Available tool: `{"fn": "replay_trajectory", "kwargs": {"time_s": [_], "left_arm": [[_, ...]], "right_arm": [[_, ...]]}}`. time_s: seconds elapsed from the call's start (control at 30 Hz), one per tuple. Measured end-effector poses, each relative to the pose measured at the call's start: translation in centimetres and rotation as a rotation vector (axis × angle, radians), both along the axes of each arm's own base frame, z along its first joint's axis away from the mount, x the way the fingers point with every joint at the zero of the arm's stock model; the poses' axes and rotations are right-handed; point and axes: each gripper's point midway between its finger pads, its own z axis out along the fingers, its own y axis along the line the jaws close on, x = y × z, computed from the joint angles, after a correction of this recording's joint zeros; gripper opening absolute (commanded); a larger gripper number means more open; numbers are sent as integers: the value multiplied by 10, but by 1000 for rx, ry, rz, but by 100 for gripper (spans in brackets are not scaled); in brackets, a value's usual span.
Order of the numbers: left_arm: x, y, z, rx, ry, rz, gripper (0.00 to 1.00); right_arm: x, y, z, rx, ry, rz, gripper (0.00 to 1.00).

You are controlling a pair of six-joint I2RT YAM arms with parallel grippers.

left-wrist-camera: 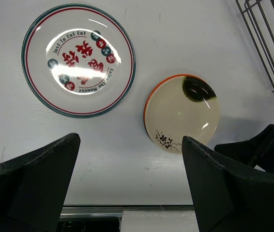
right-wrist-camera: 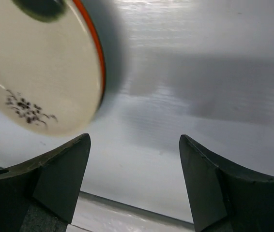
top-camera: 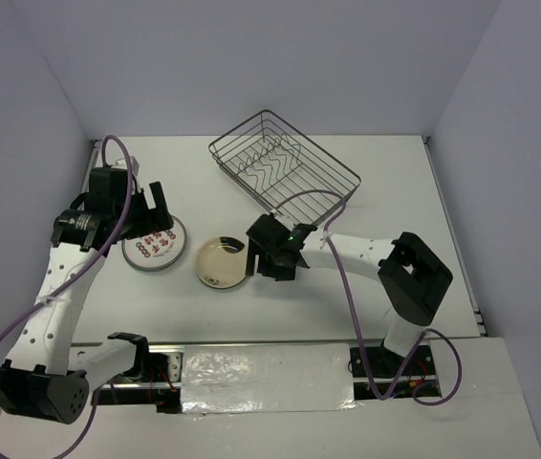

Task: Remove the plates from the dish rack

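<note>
The grey wire dish rack [top-camera: 285, 172] stands at the back centre, and no plate shows in it. A white plate with red motifs [top-camera: 154, 247] lies flat on the table at the left; it also shows in the left wrist view [left-wrist-camera: 79, 60]. A cream plate with an orange rim [top-camera: 223, 262] lies to its right, also seen in the left wrist view [left-wrist-camera: 181, 112] and the right wrist view [right-wrist-camera: 40, 72]. My left gripper [top-camera: 146, 218] hovers over the white plate, open and empty [left-wrist-camera: 129, 179]. My right gripper [top-camera: 256, 256] is open and empty [right-wrist-camera: 134, 164], just right of the cream plate.
A corner of the rack [left-wrist-camera: 267, 43] shows at the top right of the left wrist view. The white table [top-camera: 395, 191] ends at a taped front edge [top-camera: 270, 368]. Grey walls enclose the back and sides.
</note>
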Motion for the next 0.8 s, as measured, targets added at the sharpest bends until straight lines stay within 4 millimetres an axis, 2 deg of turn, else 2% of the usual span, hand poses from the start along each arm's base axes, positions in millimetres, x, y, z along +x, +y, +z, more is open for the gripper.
{"fn": "replay_trajectory", "kwargs": {"time_s": [0.07,0.1,0.13,0.2,0.27,0.33,0.43,0.5,0.53,0.6,0.77,0.8], "left_arm": [[3,0,0,1,7,1,99],[5,0,0,2,9,2,100],[8,0,1,6,11,6,100],[12,3,3,20,16,20,100],[17,11,9,53,17,52,99],[22,21,22,97,6,96,100],[33,36,50,152,-36,164,100],[39,45,70,182,-87,212,99],[39,50,76,197,-105,238,100],[37,60,82,223,-124,295,100],[20,77,68,280,-93,380,99],[16,79,65,287,-86,387,99]], "right_arm": [[-3,-11,3,-58,9,11,83],[-3,-13,9,-69,0,20,88],[-1,-15,19,-68,-22,32,100],[2,-18,50,-39,-102,72,100],[8,-27,101,15,-244,127,100],[18,-44,165,62,-399,136,100],[49,-97,271,83,-651,21,100],[61,-145,318,66,-774,-88,100],[61,-173,332,35,-820,-146,100],[46,-215,342,-34,-857,-211,100],[-2,-275,338,-165,-854,-300,100],[-9,-281,339,-168,-860,-310,100]]}}
